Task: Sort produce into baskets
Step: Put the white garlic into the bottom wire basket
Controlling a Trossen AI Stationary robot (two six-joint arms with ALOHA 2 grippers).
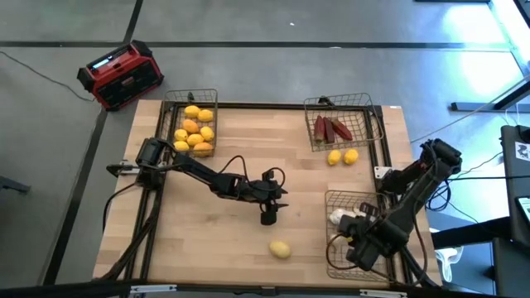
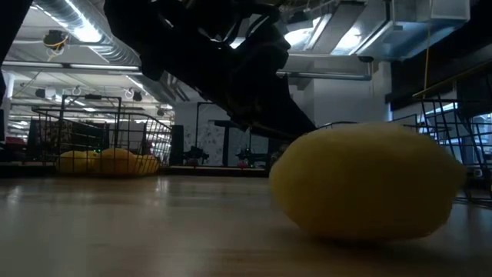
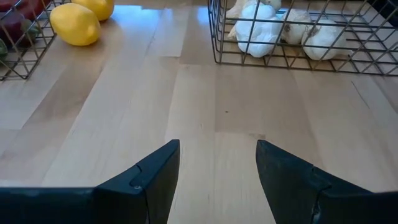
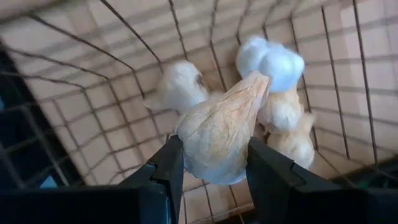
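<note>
My left gripper (image 1: 269, 217) hangs open and empty over the middle of the table, fingers apart in its wrist view (image 3: 217, 180). A yellow potato (image 1: 280, 248) lies on the table just on its near side and fills the low view (image 2: 369, 188). My right gripper (image 4: 214, 171) is shut on a garlic bulb (image 4: 217, 134) over the near right wire basket (image 1: 338, 240), which holds more white bulbs (image 4: 270, 62). The far left basket (image 1: 170, 124) holds several lemons. The far right basket (image 1: 364, 103) holds dark red pieces (image 1: 331, 128). My right gripper pinches the garlic bulb between its two fingers, on the two sides of its wide body (image 4: 189, 155). The bulb's pointed end (image 4: 261, 84) points away from the gripper. The bulb is held inside the basket's wire walls, above the other bulbs.
Two loose lemons (image 1: 342, 156) lie on the table just near the far right basket; they also show in the left wrist view (image 3: 74, 25). A red-and-black box (image 1: 120, 74) stands on the floor beyond the table's far left corner.
</note>
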